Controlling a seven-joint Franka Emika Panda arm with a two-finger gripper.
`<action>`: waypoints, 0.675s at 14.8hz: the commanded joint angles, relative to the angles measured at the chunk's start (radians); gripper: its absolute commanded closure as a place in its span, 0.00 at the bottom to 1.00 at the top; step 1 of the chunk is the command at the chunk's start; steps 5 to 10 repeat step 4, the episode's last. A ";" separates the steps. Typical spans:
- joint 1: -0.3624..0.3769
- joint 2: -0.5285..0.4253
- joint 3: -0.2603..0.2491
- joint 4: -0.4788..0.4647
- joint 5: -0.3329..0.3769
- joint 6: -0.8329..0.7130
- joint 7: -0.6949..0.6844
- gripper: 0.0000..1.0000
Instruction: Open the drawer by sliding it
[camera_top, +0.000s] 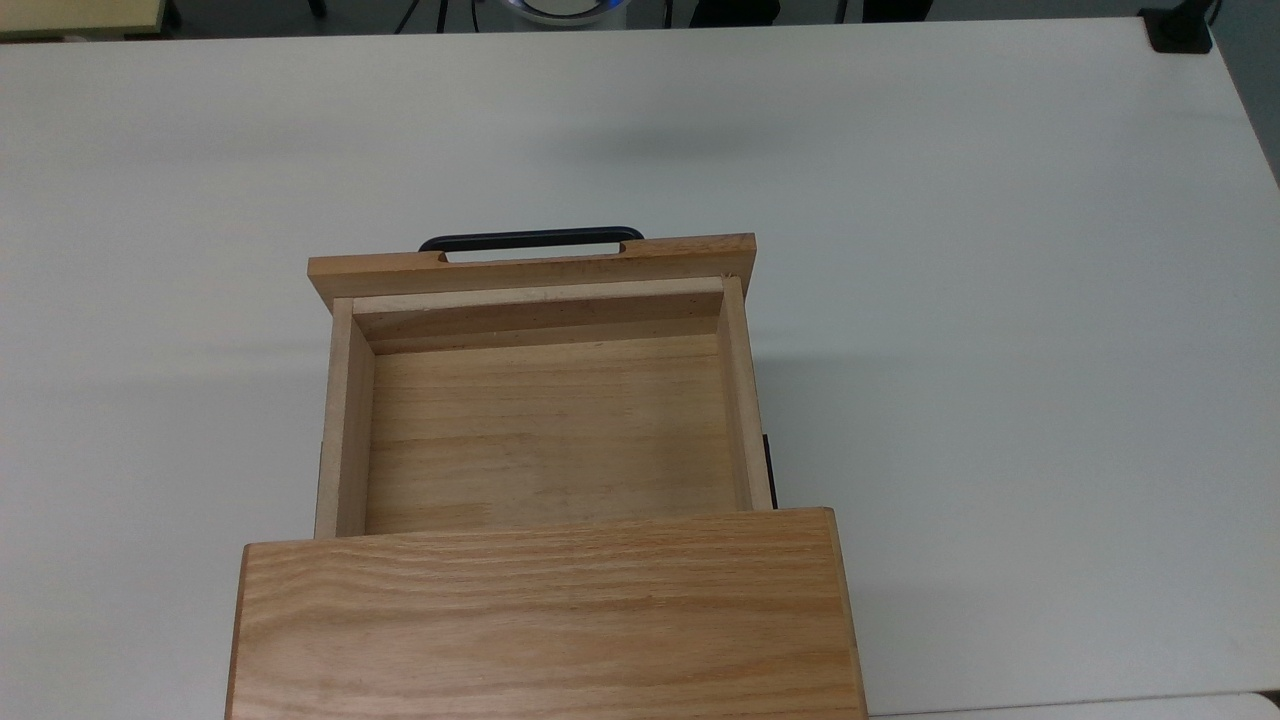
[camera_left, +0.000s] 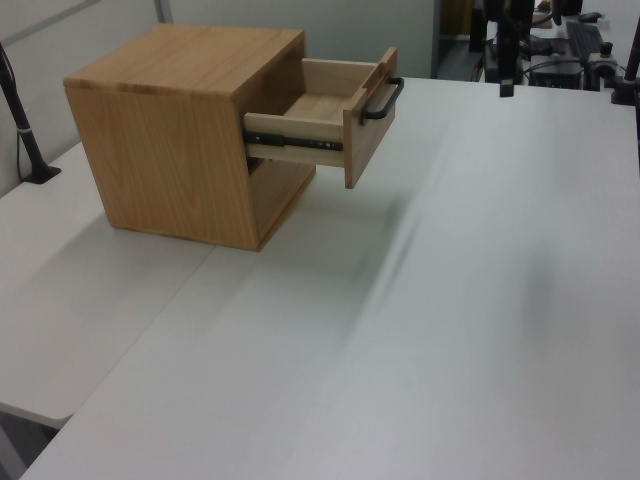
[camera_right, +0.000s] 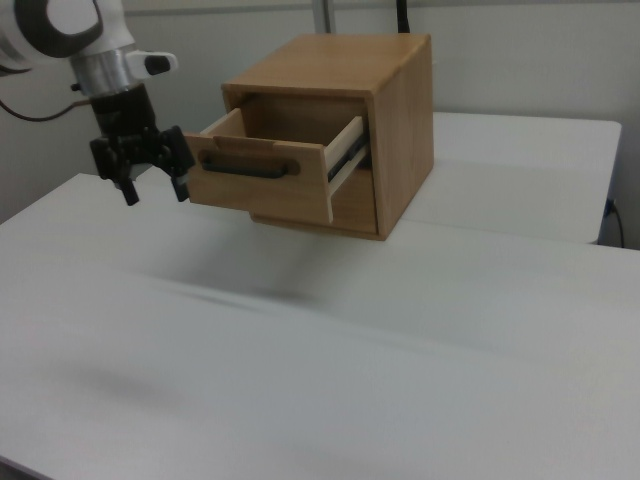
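My hand (camera_right: 153, 190) released, fingers spread, at 9 o'clock of the drawer (camera_right: 262, 177) in the right view, apart.

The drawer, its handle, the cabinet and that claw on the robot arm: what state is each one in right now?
drawer: pulled well out of the cabinet, empty.
handle: free, nothing gripping it.
cabinet: upright on the table.
gripper: open, hanging above the table, apart from the drawer front, holding nothing.
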 joint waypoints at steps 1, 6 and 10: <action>0.012 0.095 -0.003 0.084 -0.077 -0.034 -0.028 0.00; 0.012 0.097 -0.003 0.084 -0.074 -0.028 -0.026 0.00; 0.012 0.097 -0.003 0.084 -0.074 -0.028 -0.026 0.00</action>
